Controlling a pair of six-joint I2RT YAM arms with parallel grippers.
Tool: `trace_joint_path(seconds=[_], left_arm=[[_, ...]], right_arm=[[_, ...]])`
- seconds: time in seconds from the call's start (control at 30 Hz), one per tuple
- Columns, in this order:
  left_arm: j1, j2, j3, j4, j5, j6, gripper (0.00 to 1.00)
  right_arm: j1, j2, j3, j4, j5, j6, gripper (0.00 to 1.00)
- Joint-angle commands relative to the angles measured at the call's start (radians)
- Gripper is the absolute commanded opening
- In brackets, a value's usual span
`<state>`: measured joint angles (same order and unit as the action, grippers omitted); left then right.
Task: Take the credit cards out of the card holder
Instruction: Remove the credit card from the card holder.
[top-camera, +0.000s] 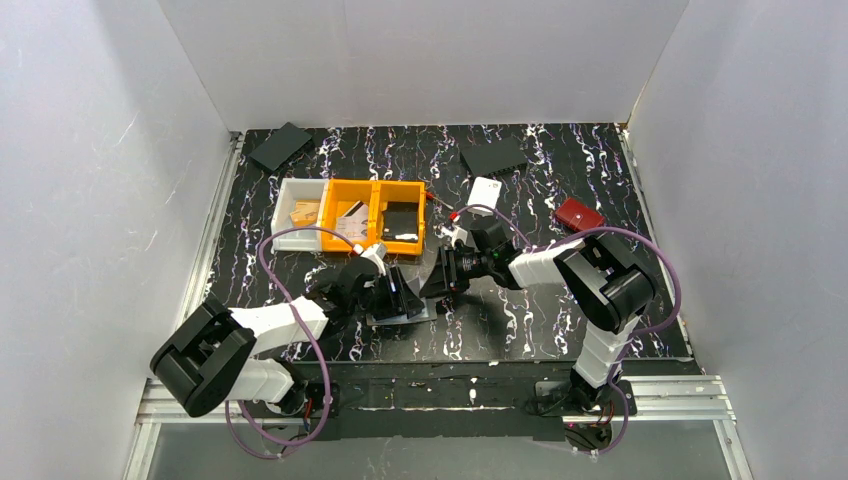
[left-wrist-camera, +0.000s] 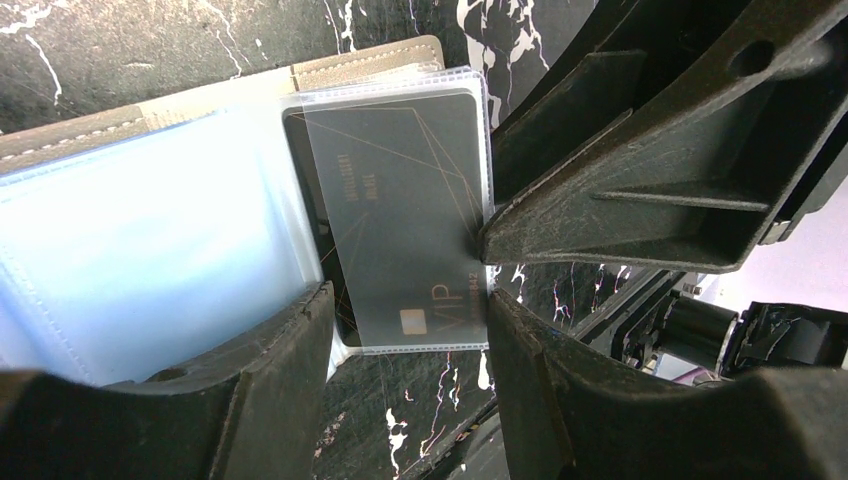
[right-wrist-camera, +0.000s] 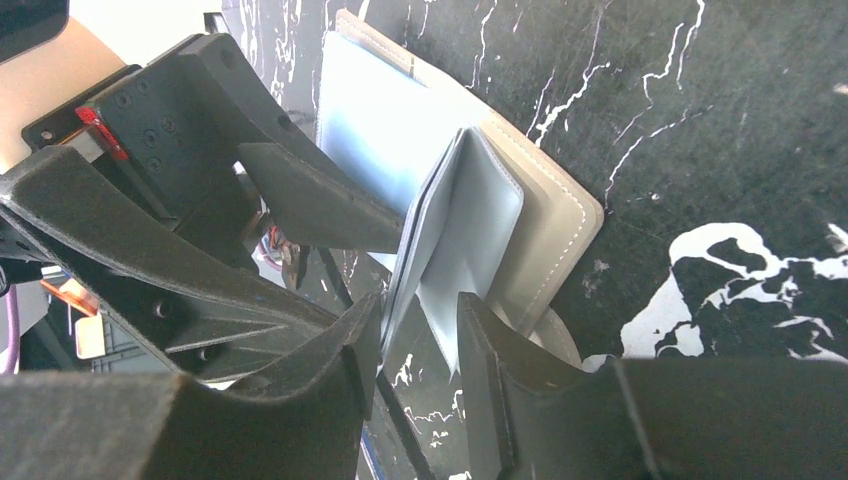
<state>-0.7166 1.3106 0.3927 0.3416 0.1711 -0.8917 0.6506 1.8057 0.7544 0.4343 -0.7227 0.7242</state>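
Note:
The card holder (top-camera: 404, 314) lies open on the table between the two arms, its taupe cover (left-wrist-camera: 370, 60) (right-wrist-camera: 555, 230) underneath and clear blue-tinted sleeves fanned up. A dark credit card (left-wrist-camera: 400, 200) marked VIP sits inside one clear sleeve. My left gripper (left-wrist-camera: 410, 320) (top-camera: 393, 290) holds that sleeve across its width, a finger against each long edge. My right gripper (right-wrist-camera: 420, 330) (top-camera: 441, 274) stands open around the upright sleeve leaves (right-wrist-camera: 480, 220). In the left wrist view one of its fingertips touches the sleeve's right edge.
Behind the grippers stand two orange bins (top-camera: 380, 215) and a white bin (top-camera: 298, 212) holding small items. A white case (top-camera: 485, 190) and a red wallet (top-camera: 578, 214) lie at the back right. Two flat black pads (top-camera: 280, 145) (top-camera: 493, 156) rest by the rear wall.

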Motion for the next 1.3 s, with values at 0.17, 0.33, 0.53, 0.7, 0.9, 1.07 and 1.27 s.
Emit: trace_joint_path(seconds=[0.17,0.33,0.53,0.7,0.9,1.07,1.27], left_arm=[[0.022,-0.023,-0.065,-0.083,0.007,0.008,0.39],[0.031,-0.032,-0.075,-0.076,0.013,0.007,0.39],[0.037,-0.033,-0.079,-0.07,0.019,0.005,0.39],[0.039,-0.026,-0.083,-0.064,0.022,0.004,0.38],[0.041,-0.021,-0.09,-0.055,0.026,-0.002,0.38],[0.042,-0.027,-0.1,-0.046,0.026,-0.01,0.38],[0.042,-0.024,-0.106,-0.036,0.031,-0.014,0.39]], right_arm=[[-0.012,-0.011,0.039,-0.039,0.002,-0.061,0.41],[-0.018,-0.018,0.03,-0.007,-0.018,-0.046,0.41],[-0.049,-0.039,0.033,-0.003,-0.05,-0.073,0.42],[-0.064,-0.085,0.027,0.002,-0.067,-0.112,0.45],[-0.043,-0.036,0.028,0.06,-0.106,-0.046,0.46],[0.004,-0.011,0.062,-0.025,-0.057,-0.083,0.48],[0.044,-0.002,0.081,-0.079,0.006,-0.11,0.48]])
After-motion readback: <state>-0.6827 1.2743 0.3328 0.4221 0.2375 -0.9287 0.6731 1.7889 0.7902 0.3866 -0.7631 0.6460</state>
